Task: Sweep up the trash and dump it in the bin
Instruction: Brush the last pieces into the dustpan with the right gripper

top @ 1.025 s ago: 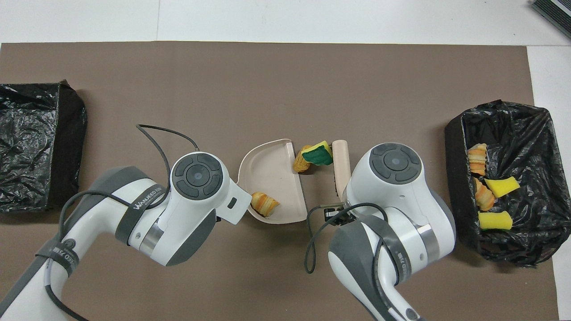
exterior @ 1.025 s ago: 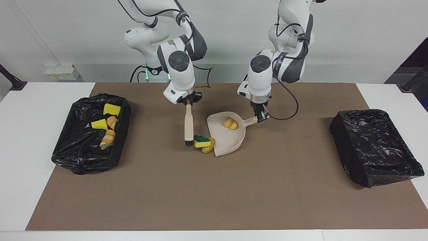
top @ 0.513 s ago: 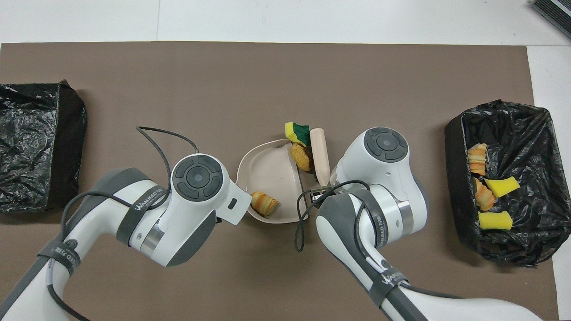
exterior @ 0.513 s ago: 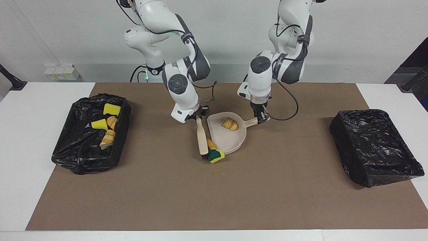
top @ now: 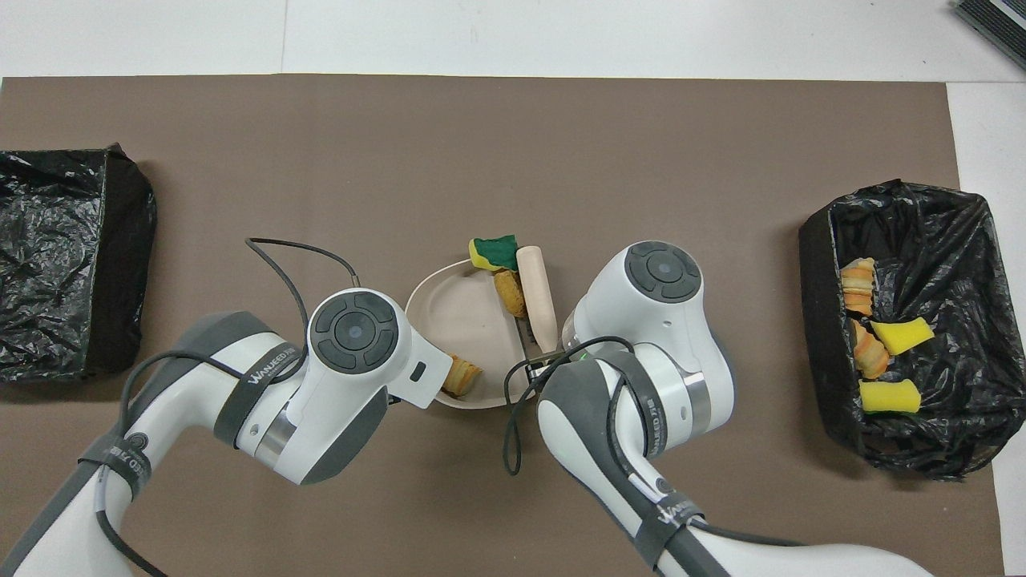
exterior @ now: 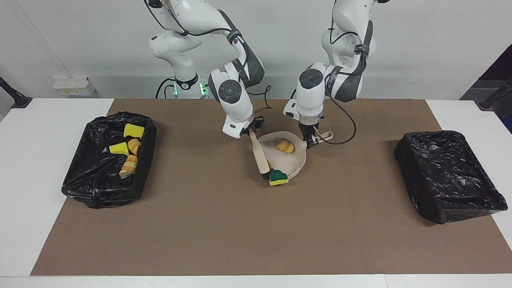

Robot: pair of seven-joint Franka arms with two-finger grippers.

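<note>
Brush (exterior: 259, 154) swept sponge scrap (exterior: 278, 177) to dustpan (exterior: 298, 162) lip; right gripper (exterior: 251, 132) clamped on brush, left gripper (exterior: 309, 141) clamped on dustpan handle, mid-mat.

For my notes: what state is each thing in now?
Dustpan: tilted, one lump inside.
Brush: pressing a sponge and a lump at the pan's lip.
Bin with trash: four scraps in it.
Other bin: nothing visible inside.
Left hand: grips the pan's handle.
Right hand: grips the brush.

Matt beige plastic dustpan (exterior: 298, 159); crinkly glossy blk bin liner (exterior: 448, 176); matt brown mat (exterior: 240, 232).
</note>
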